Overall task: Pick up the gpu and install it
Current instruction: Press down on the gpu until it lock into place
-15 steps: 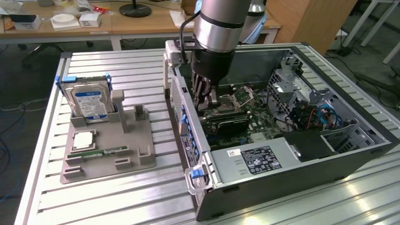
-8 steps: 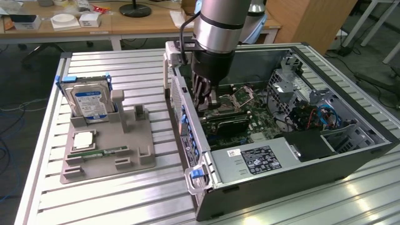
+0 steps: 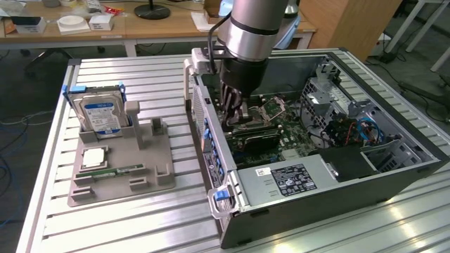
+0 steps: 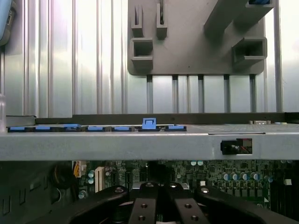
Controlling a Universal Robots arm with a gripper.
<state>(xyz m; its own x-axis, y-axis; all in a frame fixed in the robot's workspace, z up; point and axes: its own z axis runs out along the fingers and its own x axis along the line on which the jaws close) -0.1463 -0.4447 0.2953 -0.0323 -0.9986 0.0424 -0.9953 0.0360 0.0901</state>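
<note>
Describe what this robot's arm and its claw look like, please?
The arm is a thick round tube in shiny silver metal with a dark band, turning black lower down. A thin black cable runs beside it. The gripper is black, built of jointed bars with round silver bolts.

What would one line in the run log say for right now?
arm: reaching down into PC case | fingers: shut, over motherboard | gpu: in case below fingers | hard drive: upright in holder

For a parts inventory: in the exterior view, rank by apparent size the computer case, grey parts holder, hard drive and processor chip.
1. Computer case
2. Grey parts holder
3. Hard drive
4. Processor chip
</note>
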